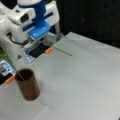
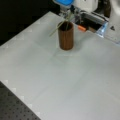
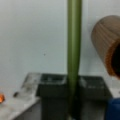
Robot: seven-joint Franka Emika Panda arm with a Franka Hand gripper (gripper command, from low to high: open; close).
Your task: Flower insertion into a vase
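My gripper hangs at a front view's top left, shut on a thin green flower stem that slants out high over the table. In the wrist view the stem runs straight up from between the dark fingers of the gripper. The reddish-brown vase stands upright at the lower left, apart from the gripper, and another green stem leans out of its mouth. In a front view the vase stands just in front of the gripper, with the held stem crossing beside its rim. The vase shows at the wrist view's right.
The white and blue arm and its base fill the top left. Small orange pieces lie by the base. The grey table stretches to the right and the bottom; a dark perforated board borders it.
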